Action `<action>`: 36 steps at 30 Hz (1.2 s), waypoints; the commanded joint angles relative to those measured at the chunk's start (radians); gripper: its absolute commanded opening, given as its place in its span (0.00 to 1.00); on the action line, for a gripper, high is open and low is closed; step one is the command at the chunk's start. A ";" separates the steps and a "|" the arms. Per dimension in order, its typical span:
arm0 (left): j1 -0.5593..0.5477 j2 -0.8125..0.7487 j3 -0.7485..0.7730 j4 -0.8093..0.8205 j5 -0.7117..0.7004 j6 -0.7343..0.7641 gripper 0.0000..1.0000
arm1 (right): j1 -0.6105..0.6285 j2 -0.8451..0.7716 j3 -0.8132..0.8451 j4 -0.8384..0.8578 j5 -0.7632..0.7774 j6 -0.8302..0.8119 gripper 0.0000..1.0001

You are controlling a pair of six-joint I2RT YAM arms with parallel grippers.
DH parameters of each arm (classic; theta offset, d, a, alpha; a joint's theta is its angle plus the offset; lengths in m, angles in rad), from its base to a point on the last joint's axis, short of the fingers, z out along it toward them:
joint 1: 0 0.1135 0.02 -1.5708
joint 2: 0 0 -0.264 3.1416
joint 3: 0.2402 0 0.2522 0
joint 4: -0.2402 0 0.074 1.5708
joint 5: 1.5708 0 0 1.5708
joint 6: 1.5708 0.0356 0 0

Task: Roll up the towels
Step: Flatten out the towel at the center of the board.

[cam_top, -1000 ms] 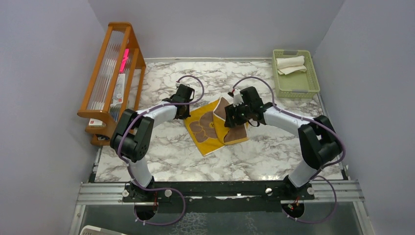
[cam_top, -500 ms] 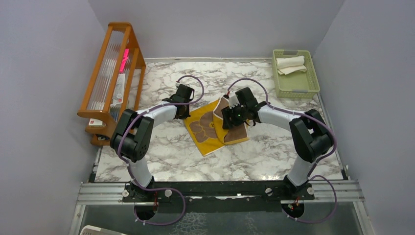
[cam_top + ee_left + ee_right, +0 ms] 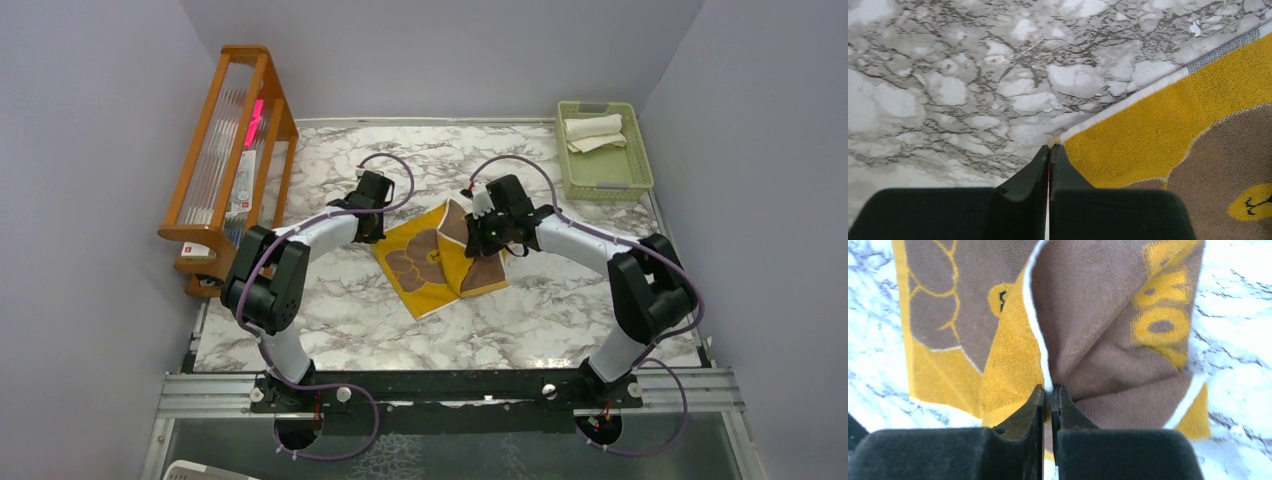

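At the far left of the marble bench (image 3: 330,320) stands a wooden rack (image 3: 215,160), tilted back toward the wall, with clear strips and something pink inside it. Next to it the left arm reaches to the middle of the bench. The left claw (image 3: 1050,150) is clenched, its two tips pressed together, and it pinches the left corner of the mustard yellow towel (image 3: 425,288) at the place where the white hem ends. The corner stays low, at the bench surface or very near it. This towel lies spread flat in the middle of the bench, turned like a diamond, and it carries a brown figure with a small yellow face. Over its right part lies the brown towel (image 3: 487,268), which has yellow letters; I cannot tell for sure if it is a separate cloth or the turned-over side of the yellow one. The right claw (image 3: 1048,390) is also clenched. It grips a white-hemmed edge where the brown cloth meets a narrow yellow strip, and the brown cloth makes folds that run toward the tips. A yellow corner with a white band shows under the brown cloth at its right side. In the far right corner of the bench, well apart from both arms, stands a pale green basket (image 3: 608,172), and the cream-white towel (image 3: 592,130) lies in its far end, loosely rolled.
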 commanded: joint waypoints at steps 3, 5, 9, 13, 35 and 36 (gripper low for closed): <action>0.111 -0.173 0.103 -0.100 0.008 0.046 0.00 | -0.011 -0.223 0.103 -0.078 0.126 0.031 0.00; 0.163 -0.234 0.176 -0.136 0.009 0.093 0.00 | -0.033 -0.272 0.169 -0.095 0.203 0.029 0.00; 0.269 -0.363 0.475 -0.267 -0.018 0.189 0.00 | -0.048 -0.373 0.351 -0.150 0.426 0.005 0.00; 0.286 -0.471 0.549 -0.341 -0.064 0.206 0.00 | -0.048 -0.473 0.366 -0.191 0.451 -0.015 0.00; 0.287 -0.847 0.201 -0.440 0.179 0.160 0.00 | -0.048 -0.757 0.089 -0.285 0.221 0.126 0.01; 0.287 -0.816 0.170 -0.416 0.183 0.158 0.00 | -0.048 -0.724 0.064 -0.253 0.235 0.137 0.01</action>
